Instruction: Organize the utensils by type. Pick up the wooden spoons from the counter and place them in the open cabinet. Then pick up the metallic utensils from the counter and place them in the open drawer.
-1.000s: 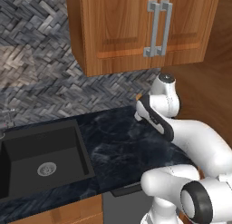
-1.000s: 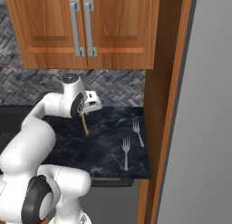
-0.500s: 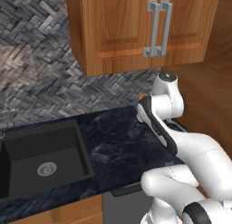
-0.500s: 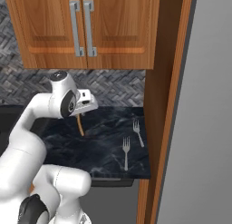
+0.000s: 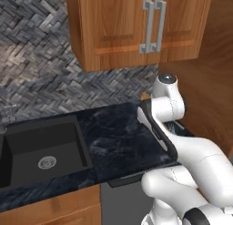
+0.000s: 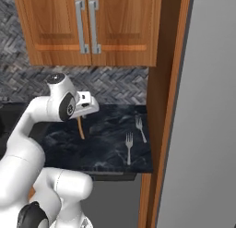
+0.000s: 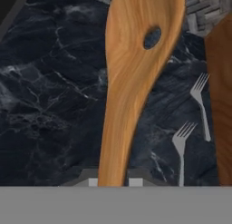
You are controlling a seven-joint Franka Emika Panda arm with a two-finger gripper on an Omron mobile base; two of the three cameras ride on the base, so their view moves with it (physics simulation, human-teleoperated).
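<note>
While the two forks lie where they lay a second ago, the arm has drawn back toward the base and lifted, so the wooden spoon (image 6: 81, 128) now hangs higher over the worktop (image 6: 110, 146) than before, its tip clear of the black marble. The hand (image 6: 85, 112) is clenched on the spoon's handle, jaws nearly together; in the hand view the spoon (image 7: 131, 78) rises straight up between the fingertips, its pale orange-tan bowl pierced by one small hole. In the right base view it hangs nearly upright below the hand, left of the metal forks. The far fork (image 6: 140, 128) and the near fork (image 6: 128, 147) rest flat at the right end of the worktop, close to each other but apart, just beside the tall wooden side panel (image 6: 165, 107). Above, the wall cabinet (image 6: 92, 26) shows both doors shut.
</note>
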